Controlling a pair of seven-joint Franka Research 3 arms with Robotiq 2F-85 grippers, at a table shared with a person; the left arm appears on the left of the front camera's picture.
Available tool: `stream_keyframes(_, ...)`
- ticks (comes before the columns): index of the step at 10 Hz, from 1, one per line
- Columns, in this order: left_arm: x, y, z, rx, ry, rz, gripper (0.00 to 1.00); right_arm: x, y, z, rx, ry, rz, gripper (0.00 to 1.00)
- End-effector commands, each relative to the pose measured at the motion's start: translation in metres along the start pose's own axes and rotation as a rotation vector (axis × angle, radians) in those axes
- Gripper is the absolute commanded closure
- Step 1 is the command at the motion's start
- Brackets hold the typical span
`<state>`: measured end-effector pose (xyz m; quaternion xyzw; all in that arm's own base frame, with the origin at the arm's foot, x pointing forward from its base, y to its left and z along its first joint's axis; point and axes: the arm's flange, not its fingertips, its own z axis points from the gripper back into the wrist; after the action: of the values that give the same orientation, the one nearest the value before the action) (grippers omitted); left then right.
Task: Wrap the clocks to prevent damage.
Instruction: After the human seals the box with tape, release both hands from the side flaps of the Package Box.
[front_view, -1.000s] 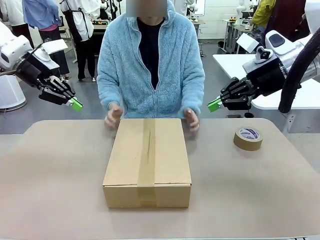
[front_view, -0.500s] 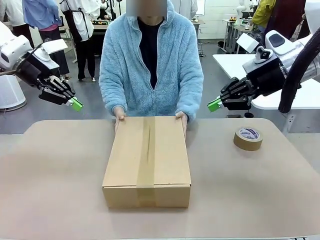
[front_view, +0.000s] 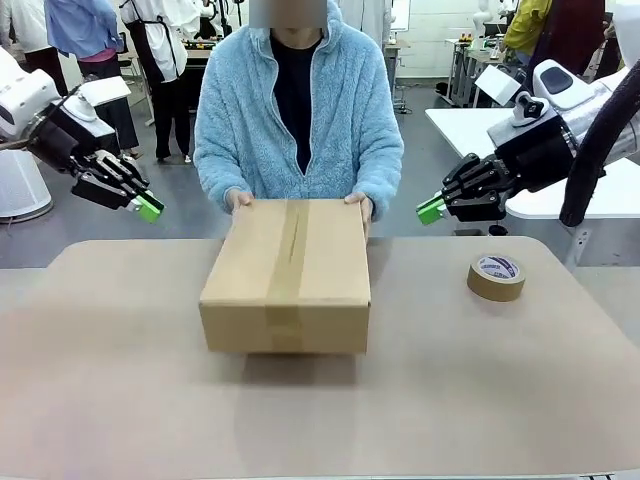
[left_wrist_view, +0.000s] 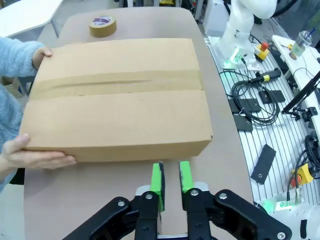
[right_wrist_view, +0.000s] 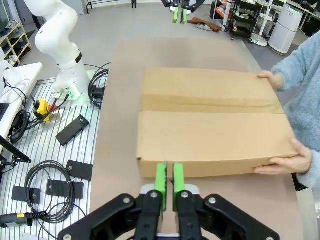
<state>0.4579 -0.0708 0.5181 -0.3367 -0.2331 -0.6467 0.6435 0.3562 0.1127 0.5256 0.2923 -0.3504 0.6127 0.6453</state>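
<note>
Cardboard is my landmark: the taped brown box (front_view: 285, 275) is now lifted off the table (front_view: 520, 380), held at its far end by the person's two hands (front_view: 238, 199), where a second ago it sat flat with those hands just clear of it. A shadow lies under it. The clocks, presumably inside, I cannot see at all. My left gripper (front_view: 150, 208) hangs in the air left of the box, holding nothing; its green pads (left_wrist_view: 157, 178) stand a narrow gap apart. My right gripper (front_view: 430, 210), right of the box, is empty too, pads nearly touching. The tape roll (front_view: 496, 276) lies right of the box, unmoved.
</note>
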Motion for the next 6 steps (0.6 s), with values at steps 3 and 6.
stream_keyframes(3,-0.003,-0.001,0.006,0.004,-0.043,0.013,0.0,-0.01,0.007,-0.01,0.037,0.012,-0.009,0.0)
stream_keyframes(6,-0.002,-0.002,0.005,-0.006,-0.058,0.016,0.0,-0.01,0.005,-0.015,0.049,0.019,-0.023,0.0)
